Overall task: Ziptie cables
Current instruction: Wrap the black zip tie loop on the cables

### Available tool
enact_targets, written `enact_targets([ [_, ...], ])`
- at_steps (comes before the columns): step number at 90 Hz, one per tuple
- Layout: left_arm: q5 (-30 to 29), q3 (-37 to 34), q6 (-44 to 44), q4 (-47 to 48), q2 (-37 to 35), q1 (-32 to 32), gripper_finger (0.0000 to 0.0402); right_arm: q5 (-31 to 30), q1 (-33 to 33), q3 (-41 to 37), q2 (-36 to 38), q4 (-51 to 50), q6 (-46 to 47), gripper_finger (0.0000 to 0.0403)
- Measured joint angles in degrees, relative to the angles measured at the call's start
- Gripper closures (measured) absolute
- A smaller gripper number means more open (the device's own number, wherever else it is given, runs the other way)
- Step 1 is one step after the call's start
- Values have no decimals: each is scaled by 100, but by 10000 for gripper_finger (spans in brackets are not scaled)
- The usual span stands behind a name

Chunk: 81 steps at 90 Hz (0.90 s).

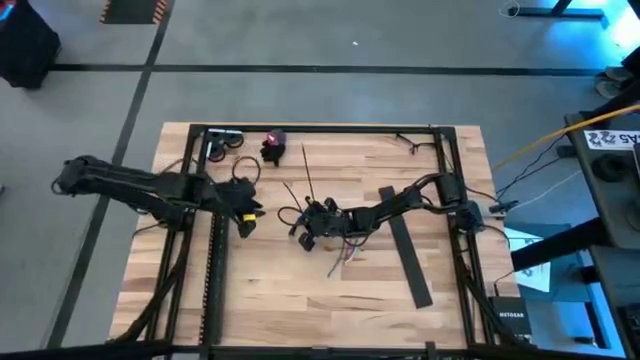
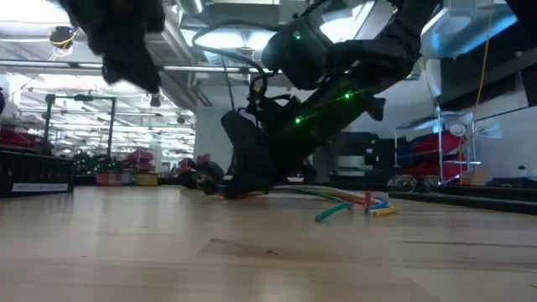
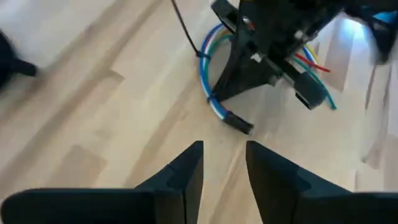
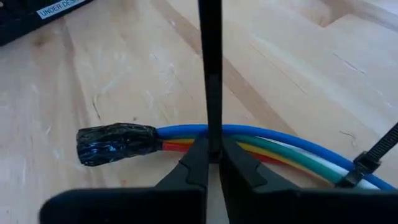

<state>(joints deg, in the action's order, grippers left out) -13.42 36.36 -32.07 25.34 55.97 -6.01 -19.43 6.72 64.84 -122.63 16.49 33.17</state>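
Note:
The cables [image 4: 280,146] are a curved bundle of blue, green, yellow, red and white wires lying on the wooden table, with one end wrapped in black tape [image 4: 115,144]. They also show in the left wrist view [image 3: 208,87] and the low view [image 2: 352,201]. A black zip tie [image 4: 365,160] sits around the bundle farther along. My right gripper [image 4: 211,152] is low over the bundle near the taped end, shut on a black zip-tie strip [image 4: 210,62]. My left gripper [image 3: 224,163] hovers open to the table's left of the bundle [image 1: 248,215], holding nothing. My right gripper pinches the zip-tie strip between its two fingertips, at the place where the strip crosses the bundle [image 4: 210,140]. The strip lies across the cables and runs straight on away from the fingers. The cables rest on the table under it.
A long flat black bar [image 1: 408,250] lies on the table to the right of the cables. Loose thin dark strips [image 1: 306,175] lie toward the far side. A dark and pink object [image 1: 273,146] and a tool [image 1: 224,145] sit at the far left edge.

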Motion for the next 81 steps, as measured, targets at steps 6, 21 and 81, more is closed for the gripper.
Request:
enact_targets([
  [6,2,-447,23,-1170,184,22,286,23,0,0,0,0,2,378],
  [21,-4,-1104,57,-3439,896,163,286,62,0,2,0,4,46,378],
  [81,184,-667,439,-5869,3414,482,286,97,2,2,-4,42,151,378],
])
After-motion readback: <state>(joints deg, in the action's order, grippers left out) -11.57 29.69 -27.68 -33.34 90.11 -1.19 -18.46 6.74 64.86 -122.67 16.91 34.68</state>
